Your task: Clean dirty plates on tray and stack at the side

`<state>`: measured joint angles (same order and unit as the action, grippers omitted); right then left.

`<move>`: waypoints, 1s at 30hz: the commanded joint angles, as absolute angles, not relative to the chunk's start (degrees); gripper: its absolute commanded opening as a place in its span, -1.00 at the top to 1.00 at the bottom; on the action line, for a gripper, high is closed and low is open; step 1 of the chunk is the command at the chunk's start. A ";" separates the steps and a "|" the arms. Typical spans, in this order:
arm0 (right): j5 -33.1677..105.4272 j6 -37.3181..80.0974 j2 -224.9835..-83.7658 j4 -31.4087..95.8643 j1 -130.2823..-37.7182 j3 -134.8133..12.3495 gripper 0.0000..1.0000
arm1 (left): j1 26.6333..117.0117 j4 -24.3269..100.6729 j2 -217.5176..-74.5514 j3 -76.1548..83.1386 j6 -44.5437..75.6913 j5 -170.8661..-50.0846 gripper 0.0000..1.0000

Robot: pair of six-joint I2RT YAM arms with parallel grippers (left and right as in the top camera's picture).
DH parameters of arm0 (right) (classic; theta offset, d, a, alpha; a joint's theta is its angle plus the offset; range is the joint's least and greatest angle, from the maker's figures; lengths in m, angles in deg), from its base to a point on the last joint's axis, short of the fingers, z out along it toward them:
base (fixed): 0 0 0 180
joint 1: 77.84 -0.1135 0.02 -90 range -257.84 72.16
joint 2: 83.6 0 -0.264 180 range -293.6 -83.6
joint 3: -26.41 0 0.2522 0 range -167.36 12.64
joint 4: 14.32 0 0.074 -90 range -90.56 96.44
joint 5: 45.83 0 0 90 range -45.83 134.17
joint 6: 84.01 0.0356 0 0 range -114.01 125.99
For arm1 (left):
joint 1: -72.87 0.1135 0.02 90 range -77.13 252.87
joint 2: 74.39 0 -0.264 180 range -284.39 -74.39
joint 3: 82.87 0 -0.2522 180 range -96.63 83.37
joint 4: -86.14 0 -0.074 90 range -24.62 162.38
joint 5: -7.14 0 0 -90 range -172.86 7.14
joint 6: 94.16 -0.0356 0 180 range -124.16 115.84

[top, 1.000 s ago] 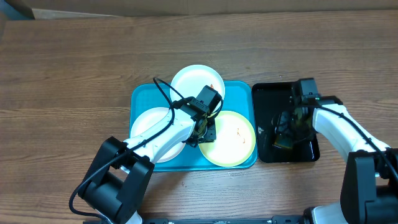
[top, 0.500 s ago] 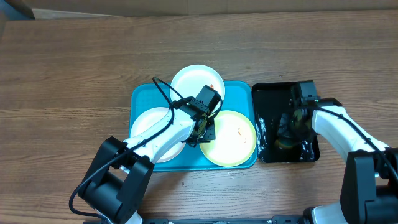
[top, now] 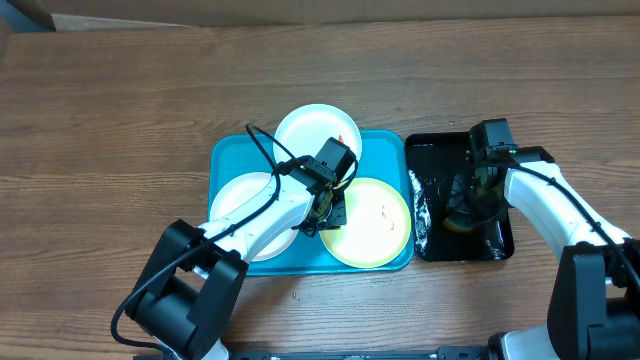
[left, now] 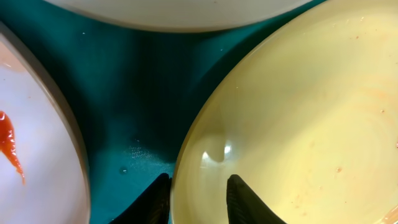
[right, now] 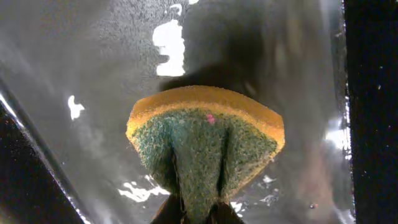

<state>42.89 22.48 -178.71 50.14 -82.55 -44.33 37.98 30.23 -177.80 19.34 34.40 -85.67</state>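
The left pincer (left: 198, 202) is open around the rim of the yellow-green plate (left: 298, 112), one finger on each side. The wooden table (top: 120, 110) is carrying the turquoise tray (top: 228, 165), which is holding that plate, a left white plate (top: 240, 200) and a far white plate (top: 318, 130) that is overhanging its rim. Just beside it, over the black tray (top: 430, 150), the right pincer (right: 198, 214) is squeezing a folded sponge (right: 205, 137).

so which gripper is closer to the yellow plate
Left. The left gripper is open around the rim of the yellow plate; the right gripper is off to the side over the black tray, pinching the sponge.
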 commanded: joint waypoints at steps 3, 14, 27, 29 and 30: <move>43.00 22.11 -178.76 53.00 -82.77 -49.05 0.92 | 37.61 29.38 -179.07 19.51 33.59 -85.62 0.24; 41.78 22.29 -178.76 57.18 -83.01 -51.10 0.92 | 37.69 29.14 -179.07 19.36 31.96 -85.60 0.36; 48.25 24.03 -178.76 57.29 -88.58 -51.10 0.92 | 37.69 28.54 -179.07 19.36 32.04 -85.45 0.87; 49.54 24.01 -178.76 56.85 -89.34 -51.14 0.92 | 37.69 28.70 -179.07 19.36 32.06 -85.51 0.87; 51.16 24.01 -178.76 56.87 -89.52 -51.21 0.92 | 37.69 28.65 -179.07 19.36 32.02 -85.69 0.89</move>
